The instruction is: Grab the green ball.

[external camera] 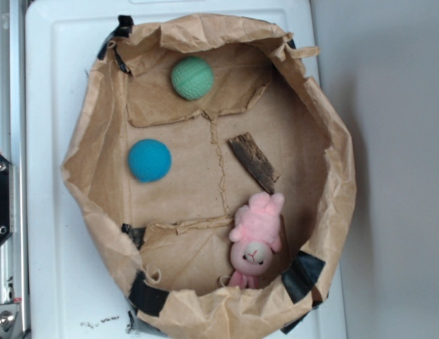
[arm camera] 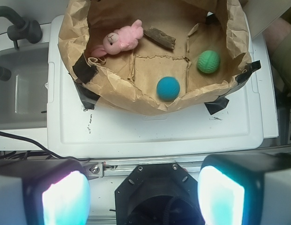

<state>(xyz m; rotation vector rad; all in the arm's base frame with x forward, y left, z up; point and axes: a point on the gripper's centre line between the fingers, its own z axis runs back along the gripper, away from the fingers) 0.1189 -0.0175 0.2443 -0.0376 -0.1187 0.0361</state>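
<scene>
Paper basin (external camera: pixel 92 141) on a white lid (external camera: pixel 56 268) holds a pink bunny (external camera: pixel 256 240), bark strip (external camera: pixel 253 162), blue ball (external camera: pixel 149 160) and green ball (external camera: pixel 192 78). Round, it has no long axis. Gripper (arm camera: pixel 143 194), fingers apart, hangs well clear outside the rim.

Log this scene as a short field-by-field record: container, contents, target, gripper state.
container: brown paper bin with crumpled walls, black tape at its edges, standing on a white surface
target: green ball, ribbed, lying near the bin's wall
other ball: blue ball, smoother, apart from the green one
toy: pink plush bunny, lying in the bin
scrap: dark wood piece, beside the bunny's feet
gripper: gripper open, back from the bin, holding nothing
task status: ball not yet grasped
</scene>
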